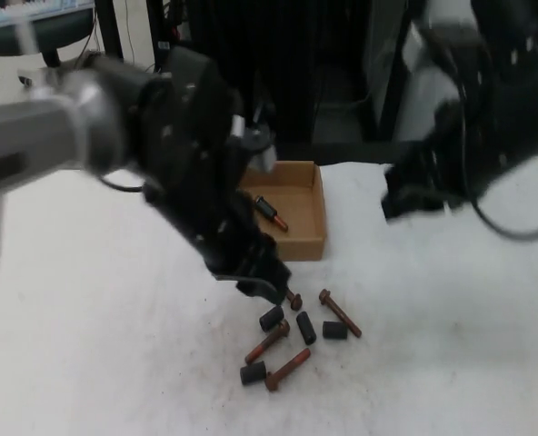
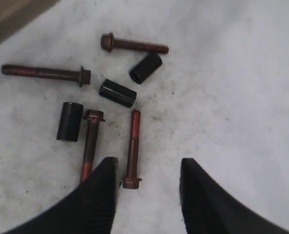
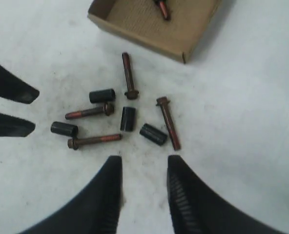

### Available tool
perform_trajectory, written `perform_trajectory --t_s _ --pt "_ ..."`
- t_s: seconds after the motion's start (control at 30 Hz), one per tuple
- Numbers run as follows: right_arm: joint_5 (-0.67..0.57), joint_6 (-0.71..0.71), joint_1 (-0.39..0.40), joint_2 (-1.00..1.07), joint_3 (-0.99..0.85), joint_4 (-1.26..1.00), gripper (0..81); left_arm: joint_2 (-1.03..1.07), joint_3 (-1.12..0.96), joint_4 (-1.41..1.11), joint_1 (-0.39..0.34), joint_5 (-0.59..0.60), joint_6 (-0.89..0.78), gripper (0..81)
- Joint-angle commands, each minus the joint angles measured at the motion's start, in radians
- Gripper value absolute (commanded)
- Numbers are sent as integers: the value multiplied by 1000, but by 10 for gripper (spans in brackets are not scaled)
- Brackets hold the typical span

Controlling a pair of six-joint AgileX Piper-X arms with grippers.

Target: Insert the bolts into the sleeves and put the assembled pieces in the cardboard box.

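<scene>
Left gripper (image 2: 148,165), fingers spread and empty, low over loose bolts (image 2: 133,146) and sleeves (image 2: 117,92) near the cardboard box (image 1: 302,246).

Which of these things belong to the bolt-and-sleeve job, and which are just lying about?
Job: four loose bolts, four loose sleeves, cardboard box, assembled piece inside it, left gripper and right gripper, both open.
Lying about: office chair beyond the bench.
</scene>
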Motion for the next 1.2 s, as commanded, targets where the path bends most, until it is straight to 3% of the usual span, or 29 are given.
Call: perform_trajectory --t_s 0.0,0.3,1.17 --pt "-8 8 -3 -26 39 -4 300 102 -111 132 -49 -58 7 393" --pt "-8 8 -3 -52 101 -5 300 256 -142 197 -132 -271 83 393" --pt "-8 0 -3 -52 100 -22 300 281 -174 103 -157 -291 45 393"
